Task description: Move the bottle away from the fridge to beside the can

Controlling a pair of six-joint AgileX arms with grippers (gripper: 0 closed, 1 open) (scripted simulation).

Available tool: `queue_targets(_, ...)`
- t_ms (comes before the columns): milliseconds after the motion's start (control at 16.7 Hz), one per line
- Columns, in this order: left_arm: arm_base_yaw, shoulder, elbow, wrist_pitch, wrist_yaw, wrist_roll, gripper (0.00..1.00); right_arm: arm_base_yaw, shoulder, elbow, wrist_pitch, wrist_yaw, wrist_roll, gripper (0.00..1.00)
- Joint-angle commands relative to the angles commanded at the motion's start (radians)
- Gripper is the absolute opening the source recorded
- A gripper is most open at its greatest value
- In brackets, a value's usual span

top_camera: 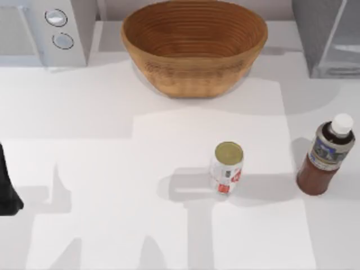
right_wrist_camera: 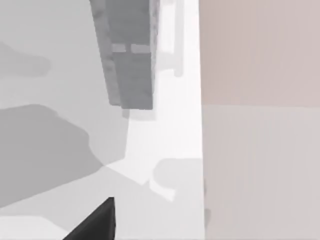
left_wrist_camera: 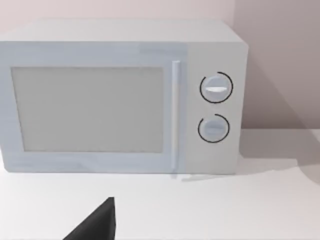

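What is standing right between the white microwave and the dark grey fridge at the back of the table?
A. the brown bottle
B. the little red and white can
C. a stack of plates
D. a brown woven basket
D: in the top view the woven basket stands at the back between the microwave and the fridge, while the can and the bottle stand nearer the front.

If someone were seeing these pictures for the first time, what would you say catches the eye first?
Most striking is the big woven basket at the back centre of the table. Next come the can standing near the middle and the bottle upright at the table's right side, apart from it, with the fridge in the back right corner. A white microwave with two dials sits at the back left, and the left arm is parked at the left edge.
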Motion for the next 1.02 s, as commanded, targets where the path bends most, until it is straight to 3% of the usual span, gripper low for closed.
queue_targets(300,0.000,0.000,0.000,0.000,0.000,0.000,1.00,0.015,-0.001,-0.002,0.012,0.001,0.014,1.00)
queue_targets(480,0.000,0.000,0.000,0.000,0.000,0.000,1.00,0.093,0.011,0.006,0.092,0.003,0.110,1.00)
queue_targets(1020,0.000,0.000,0.000,0.000,0.000,0.000,1.00,0.555,0.047,-0.004,0.638,0.101,0.787,1.00)
